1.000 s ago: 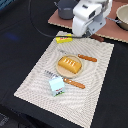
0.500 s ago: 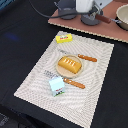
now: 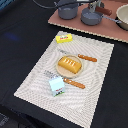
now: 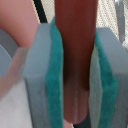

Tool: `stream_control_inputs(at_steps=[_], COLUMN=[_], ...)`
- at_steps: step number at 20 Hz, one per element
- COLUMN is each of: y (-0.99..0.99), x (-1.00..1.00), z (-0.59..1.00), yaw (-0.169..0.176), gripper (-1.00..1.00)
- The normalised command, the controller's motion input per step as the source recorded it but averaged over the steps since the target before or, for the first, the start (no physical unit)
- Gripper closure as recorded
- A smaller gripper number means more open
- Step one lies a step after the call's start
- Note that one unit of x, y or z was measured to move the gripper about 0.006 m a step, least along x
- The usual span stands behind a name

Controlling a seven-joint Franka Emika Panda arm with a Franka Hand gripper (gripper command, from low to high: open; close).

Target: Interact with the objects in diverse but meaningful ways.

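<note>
Lifted out of the exterior frame's top, the gripper [image 4: 75, 75] is seen only at the wrist, pads pinched on the dark brown handle of a grey saucepan [image 4: 75, 55]. A placement on the pink board is probably intended, perhaps beside the other pot.

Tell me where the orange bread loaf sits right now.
In the exterior view the orange bread loaf lies mid-placemat on a round plate, with the light-blue carton nearer the camera and the yellow packet beyond.
</note>
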Motion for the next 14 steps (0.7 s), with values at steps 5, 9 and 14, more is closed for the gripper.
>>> stream_control_inputs(at_steps=[5,9,14], y=[-0.03,0.01,0.24], x=[-0.67,-0.73,-0.66], z=[-0.01,0.00,-0.01], yaw=[0.017,0.017,0.051], gripper=[1.00,1.00,1.00])
